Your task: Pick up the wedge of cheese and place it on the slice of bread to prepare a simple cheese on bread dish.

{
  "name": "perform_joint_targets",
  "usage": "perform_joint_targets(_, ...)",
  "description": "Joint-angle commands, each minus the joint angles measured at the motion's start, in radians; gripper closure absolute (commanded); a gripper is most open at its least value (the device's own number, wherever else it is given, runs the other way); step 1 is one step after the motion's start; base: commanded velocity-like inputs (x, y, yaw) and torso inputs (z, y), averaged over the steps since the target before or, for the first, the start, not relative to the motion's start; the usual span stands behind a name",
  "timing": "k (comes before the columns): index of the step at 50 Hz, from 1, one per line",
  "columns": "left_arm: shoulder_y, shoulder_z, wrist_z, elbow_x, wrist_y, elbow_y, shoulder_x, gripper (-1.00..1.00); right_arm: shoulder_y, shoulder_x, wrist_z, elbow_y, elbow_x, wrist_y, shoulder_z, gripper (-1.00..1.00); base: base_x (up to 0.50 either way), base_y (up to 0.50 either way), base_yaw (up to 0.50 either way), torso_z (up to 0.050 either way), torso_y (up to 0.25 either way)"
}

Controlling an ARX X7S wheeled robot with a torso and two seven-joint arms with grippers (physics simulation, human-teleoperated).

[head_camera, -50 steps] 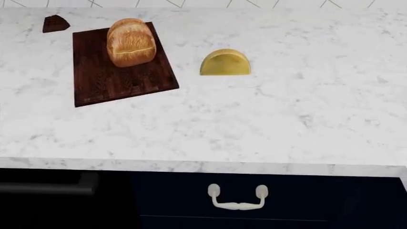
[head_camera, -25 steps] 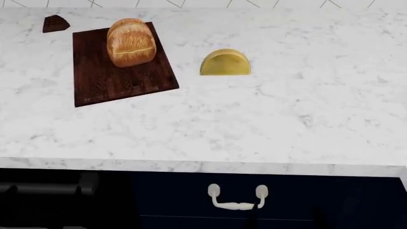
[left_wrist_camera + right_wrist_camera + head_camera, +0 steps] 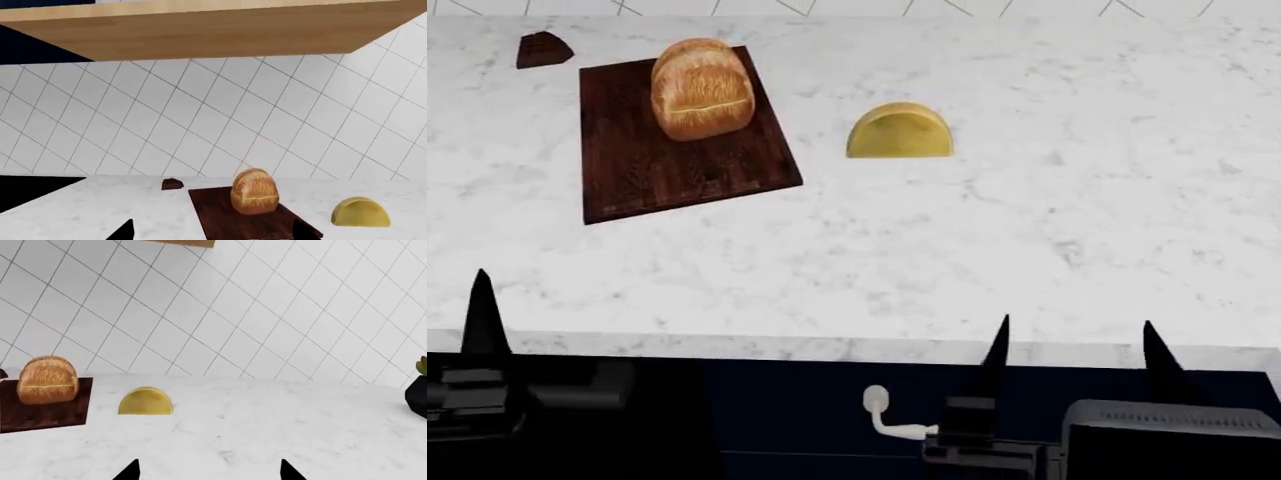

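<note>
Wedge of cheese [image 3: 900, 132] lying on the white marble counter [image 3: 988, 250], flat cut edge facing the near side, rounded rind toward the tiled wall [image 3: 220, 310]. Sitting alone, nothing touching it, just to the right of the wooden board [image 3: 681, 140] with a strip of bare marble between. Seen again from both wrists: cheese [image 3: 360, 212] and [image 3: 145, 401], same pose, untouched.

Slice of bread [image 3: 702, 88] standing on the far part of the board, golden crust, crease across its face (also clear at [image 3: 255, 191] and [image 3: 47, 380]). Small dark brown chunk [image 3: 543, 50] beyond the board's far left corner, apart from it.

Down at the counter's near edge now: right gripper [image 3: 1074, 350] poking up, two dark fingertips spread apart with empty air between, holding nothing, well short of the cheese. Same spread showing in its own wrist view [image 3: 208, 471]. Left gripper [image 3: 210, 231] likewise parted and empty, only the tips visible; in the head view just one of its fingertips [image 3: 482, 312] rising at the far left. Cream drawer handle [image 3: 888, 415] below the counter, half hidden behind the right arm. Dark pot with a bit of green [image 3: 419, 390] at the counter's far right.
</note>
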Motion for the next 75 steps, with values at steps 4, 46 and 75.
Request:
perform_joint_targets(4,-0.143,0.002,-0.028,-0.013,-0.197,0.147,-0.060,-1.00,0.125,0.043,0.017,-0.100,0.027,0.172,0.038,-1.00,0.00,0.00,0.00,0.000,0.000)
perform_joint_targets(46,-0.401,-0.051,-0.055,-0.138,-0.455,0.166,-0.070,-1.00,0.366,0.131,0.016,-0.103,0.030,0.365,0.024,-1.00,0.00,0.00,0.00,0.000,0.000)
perform_joint_targets(75,-0.412,-0.028,-0.070,-0.126,-0.439,0.162,-0.090,-1.00,0.388,0.161,-0.007,-0.153,0.051,0.376,0.008,-1.00,0.13,0.00,0.00,0.000,0.000)
